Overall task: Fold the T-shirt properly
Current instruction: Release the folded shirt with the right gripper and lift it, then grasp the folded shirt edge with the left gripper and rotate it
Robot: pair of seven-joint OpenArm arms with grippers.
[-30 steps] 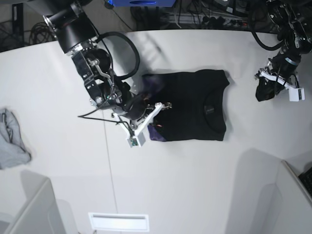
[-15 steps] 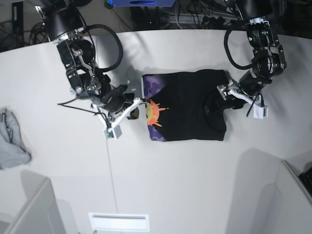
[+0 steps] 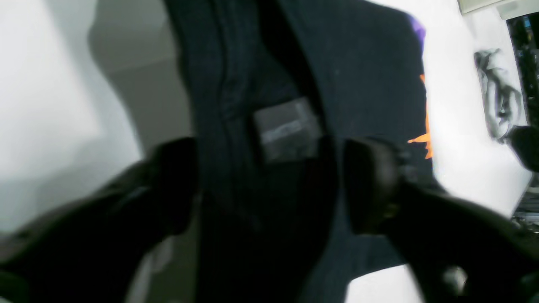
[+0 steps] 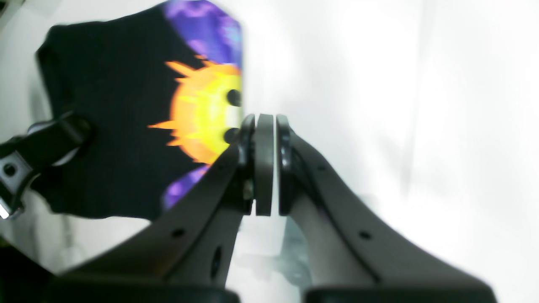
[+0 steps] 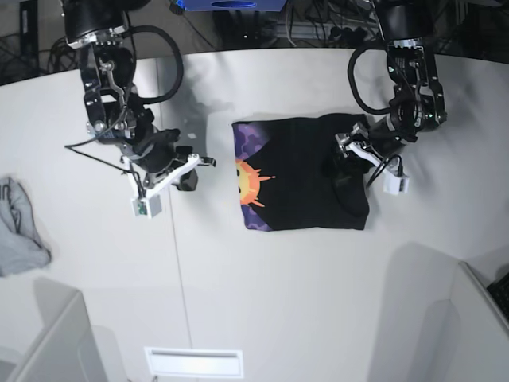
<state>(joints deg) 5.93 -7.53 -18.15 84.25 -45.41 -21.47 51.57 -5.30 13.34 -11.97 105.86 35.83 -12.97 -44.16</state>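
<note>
Currently the T-shirt (image 5: 306,173) lies folded into a rectangle mid-table, sun print (image 5: 248,181) and purple band along its left edge, collar end to the right. Left gripper (image 3: 269,185) hangs low over the collar area with jaws spread, straddling the neck seam and its label (image 3: 286,128); whether the pads touch cloth, cannot tell. Right gripper (image 4: 263,162) sits over bare table (image 5: 262,302) just left of the printed edge, jaws pressed together, holding nothing. Risk, as judged: if the left jaws close on the top layer only, a lift would peel the fold open; a bite through all layers at the thick collar could drag the whole stack and skew it. The right arm, near the print edge, could nudge that edge. Count: one T-shirt, two grippers, one small grey cloth (image 5: 20,227) at far left, well apart.
</note>
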